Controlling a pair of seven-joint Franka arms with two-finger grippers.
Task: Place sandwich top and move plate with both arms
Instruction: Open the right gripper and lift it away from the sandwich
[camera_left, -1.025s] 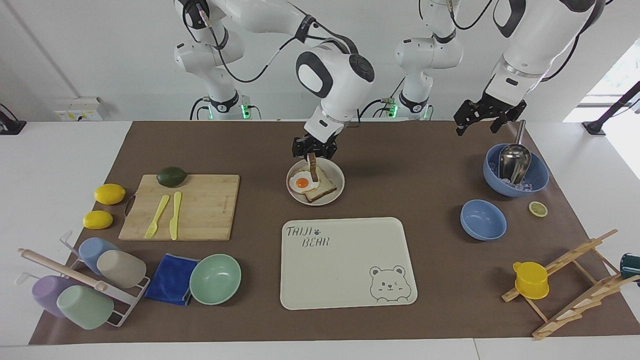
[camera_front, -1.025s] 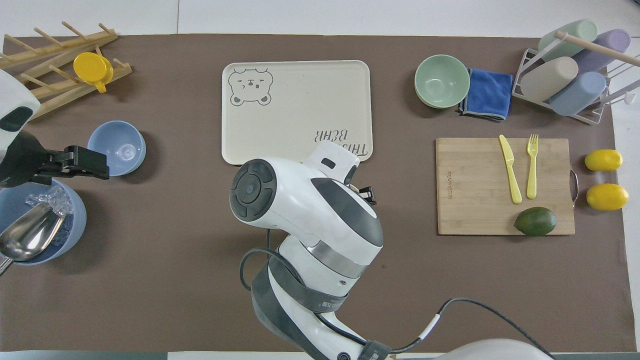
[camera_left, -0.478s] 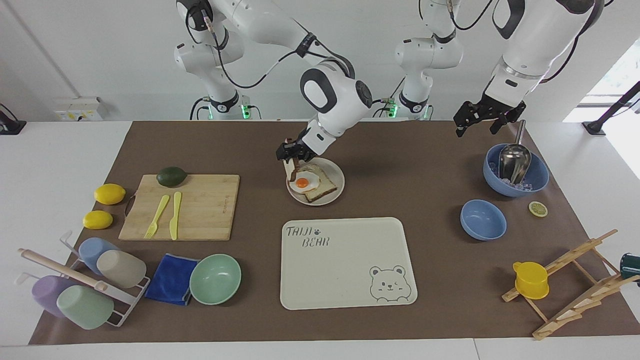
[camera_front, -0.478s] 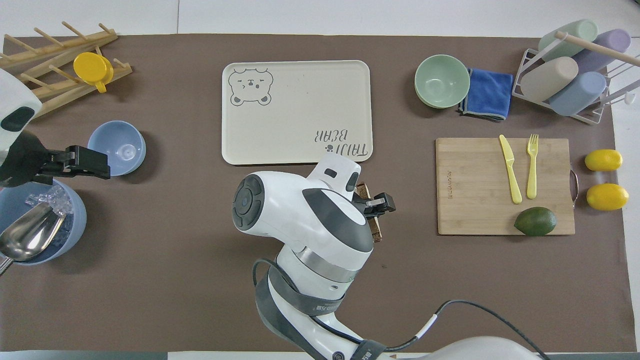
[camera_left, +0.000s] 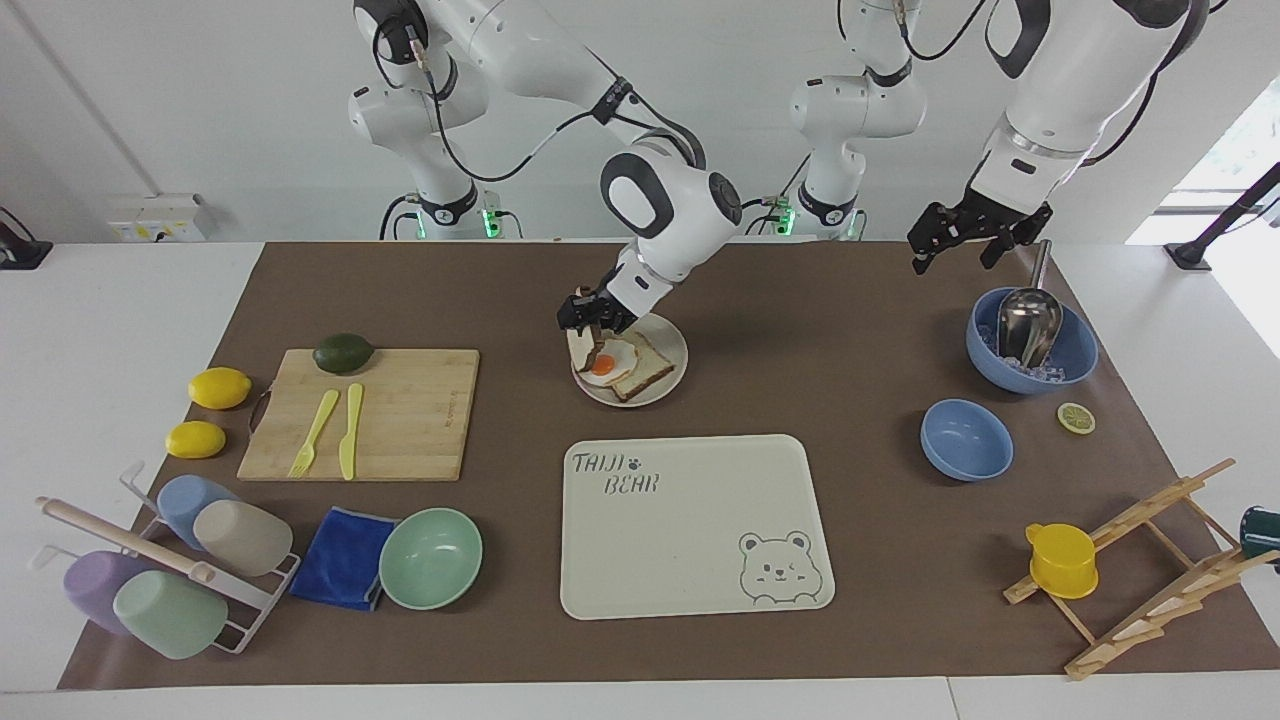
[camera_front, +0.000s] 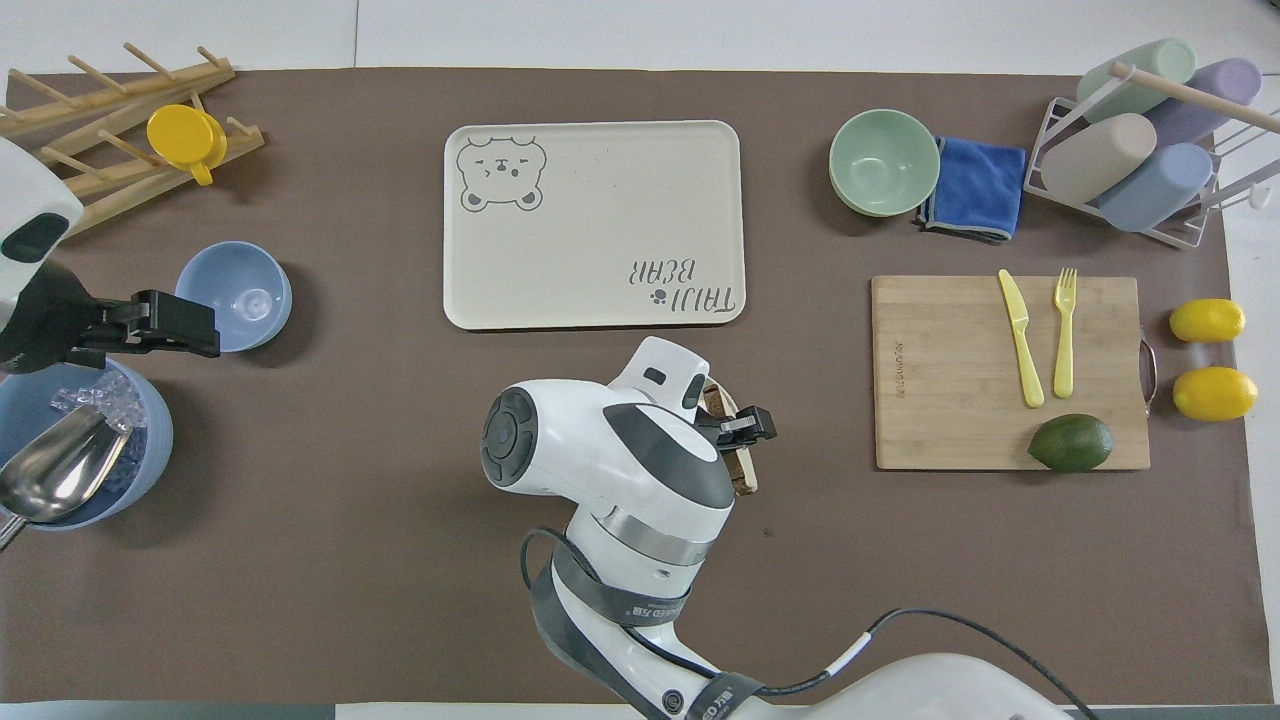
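Your right gripper (camera_left: 588, 318) is low over the plate (camera_left: 662, 388), at the rim toward the right arm's end of the tabletop (camera_left: 830, 330), and its fingers are clamped on the sandwich top (camera_left: 594, 352). The slice stands tilted on edge, its lower edge down by the fried egg (camera_left: 604, 363) that lies on the other bread slice (camera_left: 648, 371) in the plate. From overhead you see only a strip of the sandwich top's crust (camera_front: 741, 468) past the right arm's wrist, which covers almost the whole plate; whether the slice already touches the egg, you cannot tell.

The plate sits near the middle of the tabletop, nearer to the robots than the bear-printed tray (camera_left: 690, 520) and apart from it.

Your left gripper (camera_left: 962, 235) waits in the air beside the blue bowl (camera_left: 1075, 355) that holds ice and a metal scoop (camera_left: 1028, 318); its fingers stand apart and hold nothing. A smaller blue bowl (camera_left: 965, 440) lies just farther from the robots than that one, with a cut lime (camera_left: 1076, 417) beside it.
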